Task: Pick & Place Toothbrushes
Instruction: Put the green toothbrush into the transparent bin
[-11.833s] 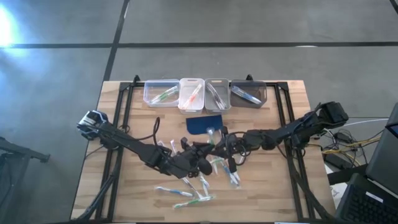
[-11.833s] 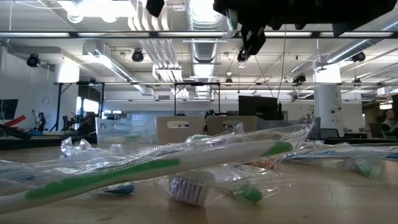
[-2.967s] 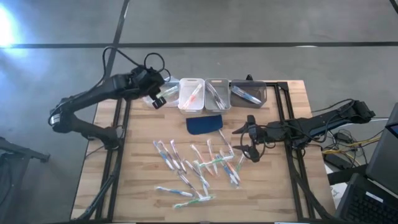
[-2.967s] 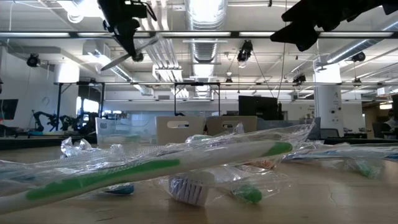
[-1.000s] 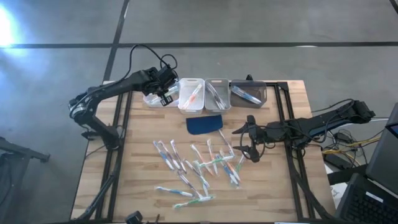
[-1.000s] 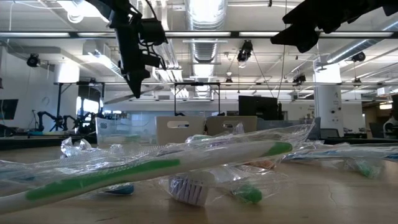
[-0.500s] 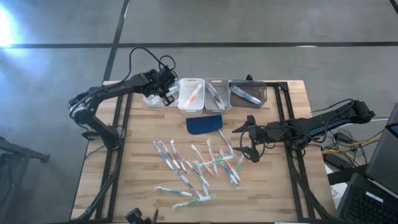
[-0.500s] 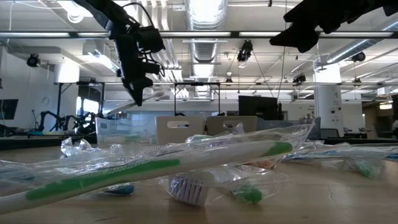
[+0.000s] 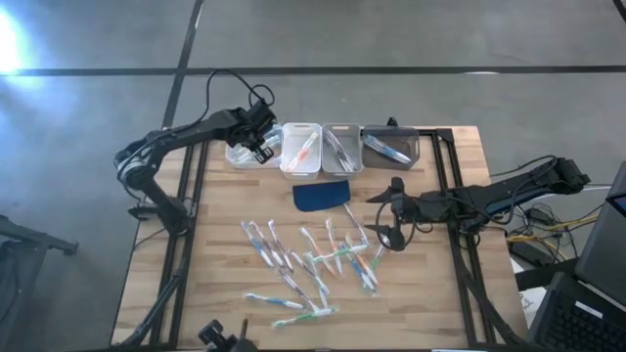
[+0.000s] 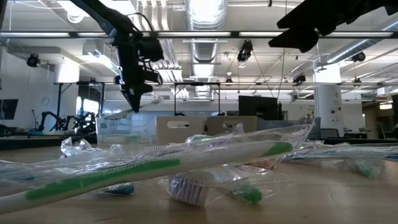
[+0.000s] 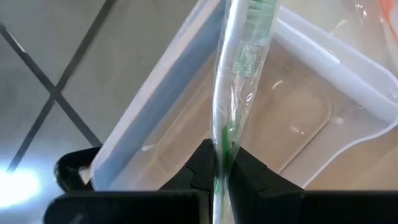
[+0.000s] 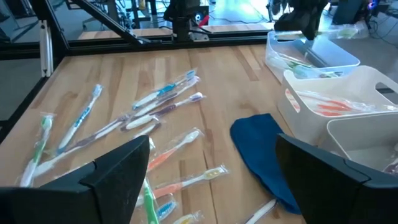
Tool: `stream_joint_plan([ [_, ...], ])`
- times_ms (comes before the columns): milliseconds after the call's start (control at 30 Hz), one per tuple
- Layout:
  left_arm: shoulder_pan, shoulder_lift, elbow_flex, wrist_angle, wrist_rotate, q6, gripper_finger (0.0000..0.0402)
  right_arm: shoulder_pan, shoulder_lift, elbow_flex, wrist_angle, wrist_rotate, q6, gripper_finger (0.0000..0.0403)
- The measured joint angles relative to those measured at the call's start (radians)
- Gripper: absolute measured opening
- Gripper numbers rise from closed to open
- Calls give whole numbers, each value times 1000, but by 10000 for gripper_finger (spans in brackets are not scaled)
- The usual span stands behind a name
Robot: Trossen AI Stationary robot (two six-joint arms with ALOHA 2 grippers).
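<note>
The left gripper (image 9: 260, 147) – jaws clamped on a wrapped green-and-clear toothbrush (image 11: 239, 81) – hangs over the far-left clear plastic bin (image 9: 238, 156). Released crooked, it could catch the rim. The right gripper (image 9: 389, 217) waits, jaws apart.

Scattered toothbrushes (image 9: 313, 264) are crowding the table's (image 9: 430, 293) middle, with the blue pad (image 9: 321, 195) lying just behind them. Bare wood is lying open along both side edges, while four bins (image 9: 323, 147) are lining the far edge.
</note>
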Motion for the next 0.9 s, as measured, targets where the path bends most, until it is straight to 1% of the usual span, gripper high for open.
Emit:
stream_joint_plan([
  [433, 3, 176, 52, 1, -10, -9, 24, 1, 0, -2, -3, 0, 0, 295],
  [700, 15, 226, 54, 4, -10, -29, 24, 1, 0, -2, -4, 0, 0, 272],
  [900, 21, 240, 54, 8, -10, -32, 24, 1, 0, -2, -4, 0, 0, 254],
])
